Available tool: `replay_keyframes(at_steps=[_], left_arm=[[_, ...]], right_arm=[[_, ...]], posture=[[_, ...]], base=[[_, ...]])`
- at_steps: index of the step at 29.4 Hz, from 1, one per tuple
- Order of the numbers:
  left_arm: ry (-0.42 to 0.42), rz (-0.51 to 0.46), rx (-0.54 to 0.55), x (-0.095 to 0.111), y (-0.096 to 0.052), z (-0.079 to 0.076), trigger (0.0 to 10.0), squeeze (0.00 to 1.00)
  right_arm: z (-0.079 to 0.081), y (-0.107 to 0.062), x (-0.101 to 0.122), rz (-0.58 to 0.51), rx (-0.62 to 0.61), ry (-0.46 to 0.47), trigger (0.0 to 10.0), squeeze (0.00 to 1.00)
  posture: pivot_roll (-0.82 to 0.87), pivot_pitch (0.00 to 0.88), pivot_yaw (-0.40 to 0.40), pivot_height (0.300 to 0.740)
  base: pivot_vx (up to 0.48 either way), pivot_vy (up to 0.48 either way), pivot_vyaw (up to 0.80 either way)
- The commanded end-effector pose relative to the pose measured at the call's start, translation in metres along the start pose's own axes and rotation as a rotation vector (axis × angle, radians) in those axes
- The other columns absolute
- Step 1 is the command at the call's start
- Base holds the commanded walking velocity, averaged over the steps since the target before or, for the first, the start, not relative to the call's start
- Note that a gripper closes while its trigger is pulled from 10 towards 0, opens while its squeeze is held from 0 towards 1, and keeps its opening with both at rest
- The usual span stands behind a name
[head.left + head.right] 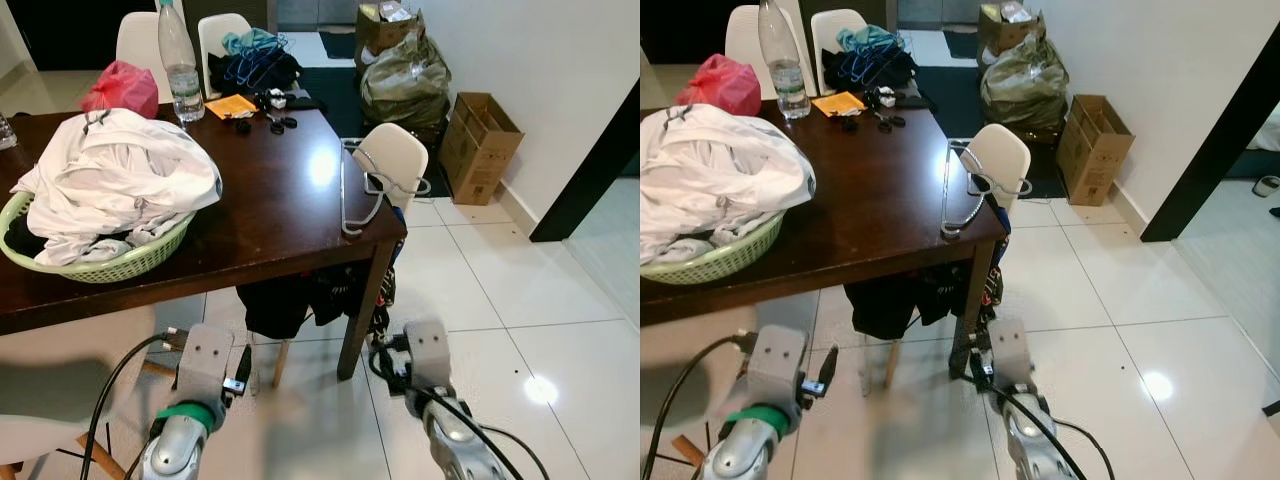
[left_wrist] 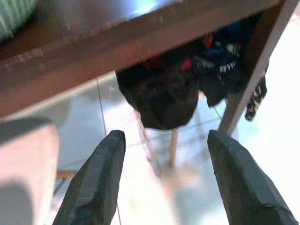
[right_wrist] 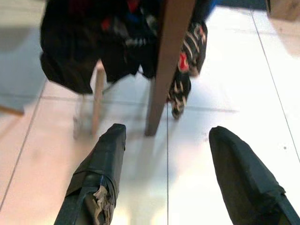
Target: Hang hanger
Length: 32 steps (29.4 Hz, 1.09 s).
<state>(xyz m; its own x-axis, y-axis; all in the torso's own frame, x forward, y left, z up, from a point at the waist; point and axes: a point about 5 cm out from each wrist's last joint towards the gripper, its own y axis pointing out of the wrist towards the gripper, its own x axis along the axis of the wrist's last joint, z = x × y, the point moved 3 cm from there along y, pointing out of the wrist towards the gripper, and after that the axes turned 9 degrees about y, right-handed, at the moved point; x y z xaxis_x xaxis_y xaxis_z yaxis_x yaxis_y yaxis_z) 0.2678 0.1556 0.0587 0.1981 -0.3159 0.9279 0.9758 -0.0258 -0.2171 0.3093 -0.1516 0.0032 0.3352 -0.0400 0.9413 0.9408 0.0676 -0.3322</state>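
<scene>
Nothing of the task looked done yet, as far as I could judge. The hanger (image 1: 358, 190), a grey wire-like one, lay flat on the dark wooden counter (image 1: 270, 200) near its right-hand corner, its hook end pointing toward the white chair (image 1: 395, 155) tucked beside that corner. No claw was touching it.

Both arms were held low in front of the robot, below the counter's edge. The left claw (image 2: 161, 178) had its two black fingers spread wide with nothing between them, facing the underside of the counter and the dark clothes hanging beneath it. The right claw (image 3: 166, 173) was likewise spread and empty, aimed at the counter leg (image 3: 164, 65) and the tiled floor.

A green basket (image 1: 95, 262) heaped with white laundry (image 1: 115, 180) sat at the left of the counter, well apart from the hanger, and a water bottle (image 1: 177, 60) stood toward the far edge.

So everything was left, I reckoned: reaching up to the hanger, gripping it, carrying it off and hooking it somewhere. I could see no rail or rod to hang it on.
</scene>
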Motion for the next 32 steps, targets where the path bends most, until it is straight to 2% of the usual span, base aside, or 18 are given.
replay_keyframes(at_steps=[1,5,9,10,12,13,14,18,21,25,30,32], left_arm=[[-0.007,0.033,-0.022,-0.009,-0.002,-0.004,10.0,0.0],[0.02,0.044,-0.053,-0.015,-0.004,-0.01,10.0,0.0],[0.064,0.027,-0.066,-0.015,-0.003,-0.012,10.0,0.0],[0.078,-0.04,-0.035,0.001,0.002,-0.007,10.0,0.0],[0.078,-0.04,-0.035,0.001,0.002,-0.007,10.0,0.0],[0.08,-0.078,-0.019,0.011,0.004,-0.003,10.0,0.0],[0.08,-0.078,-0.019,0.011,0.004,-0.003,10.0,0.0],[0.13,-0.246,0.025,0.051,0.006,0.006,10.0,0.0],[0.151,-0.299,0.022,0.063,0.005,0.005,10.0,0.0],[0.147,-0.292,0.006,0.062,0.005,0.002,10.0,0.0],[0.031,-0.224,0.023,0.052,0.005,0.003,10.0,0.0],[0.031,-0.224,0.023,0.052,0.005,0.003,10.0,0.0]], right_arm=[[-0.002,-0.004,-0.013,0.044,0.0,-0.009,10.0,0.0],[0.002,-0.007,-0.017,0.046,0.039,-0.052,10.0,0.0],[0.006,-0.004,-0.004,-0.017,0.047,-0.083,10.0,0.0],[0.007,-0.001,0.019,-0.111,0.04,-0.086,10.0,0.0],[0.007,-0.001,0.019,-0.111,0.04,-0.086,10.0,0.0],[0.006,-0.001,0.031,-0.16,0.038,-0.075,10.0,0.0],[0.006,-0.001,0.031,-0.16,0.038,-0.075,10.0,0.0],[0.003,-0.005,0.072,-0.319,0.031,-0.061,10.0,0.0],[0.0,-0.006,0.084,-0.358,0.019,-0.04,10.0,0.0],[0.0,-0.005,0.084,-0.354,0.017,-0.03,10.0,0.0],[0.007,-0.002,0.068,-0.297,0.025,-0.004,10.0,0.0],[0.007,-0.002,0.068,-0.297,0.025,-0.004,10.0,0.0]], posture=[[0.03,0.023,0.022,0.74],[0.03,0.025,0.02,0.74],[0.02,0.027,0.017,0.74],[0.02,0.028,0.015,0.74],[0.02,0.028,0.015,0.74],[0.02,0.029,0.016,0.74],[0.02,0.029,0.016,0.74],[0.02,0.035,0.015,0.74],[0.01,0.034,0.016,0.74],[0.01,0.032,0.023,0.74],[0.01,0.028,0.023,0.74],[0.01,0.028,0.023,0.74]], base=[[0.0,0.0,0.0],[0.0,0.0,0.0],[0.0,0.0,0.0],[0.0,0.0,0.0],[0.0,0.0,0.0],[0.0,0.0,0.0],[0.0,0.0,0.0],[0.0,0.0,0.0],[0.0,0.0,0.0],[0.0,0.0,0.0],[0.0,0.0,0.0],[0.0,0.0,0.0]])
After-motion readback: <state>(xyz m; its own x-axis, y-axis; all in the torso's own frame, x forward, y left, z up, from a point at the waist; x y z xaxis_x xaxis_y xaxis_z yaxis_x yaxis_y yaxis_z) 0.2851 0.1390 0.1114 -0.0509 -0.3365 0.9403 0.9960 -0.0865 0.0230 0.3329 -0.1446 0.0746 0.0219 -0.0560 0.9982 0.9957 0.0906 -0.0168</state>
